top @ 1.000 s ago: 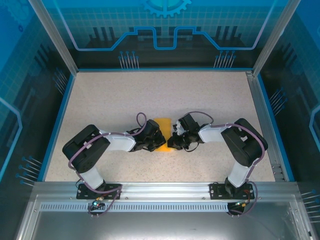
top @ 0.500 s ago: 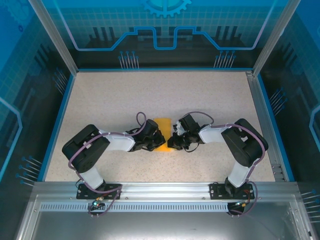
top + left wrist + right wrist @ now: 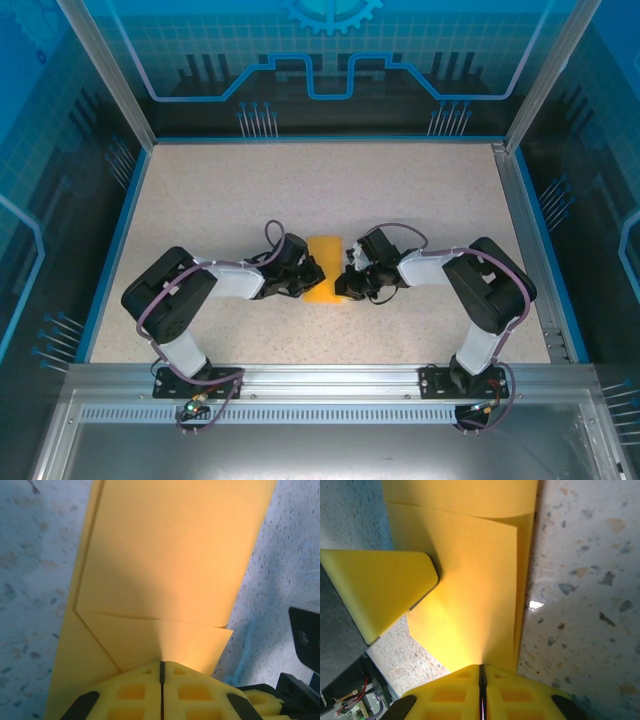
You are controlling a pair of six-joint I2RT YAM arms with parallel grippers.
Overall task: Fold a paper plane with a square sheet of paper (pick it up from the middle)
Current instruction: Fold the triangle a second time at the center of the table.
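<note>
Your left arm (image 3: 235,280) is stretched in low from the left with the elbow bent. The left gripper (image 3: 306,281) sits at the left edge of the sheet of paper (image 3: 323,262), which lies folded into a narrow strip mid-table (image 3: 300,190). Its fingers are squeezed together on that edge. Your right arm (image 3: 430,265) mirrors it, with the right gripper (image 3: 346,284) clamped tight on the paper's right edge.

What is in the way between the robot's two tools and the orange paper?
Nothing that I can see. The left tool and the right tool both have their closed tips right against the orange paper, one from each side, and the paper lies flat on the table.
</note>
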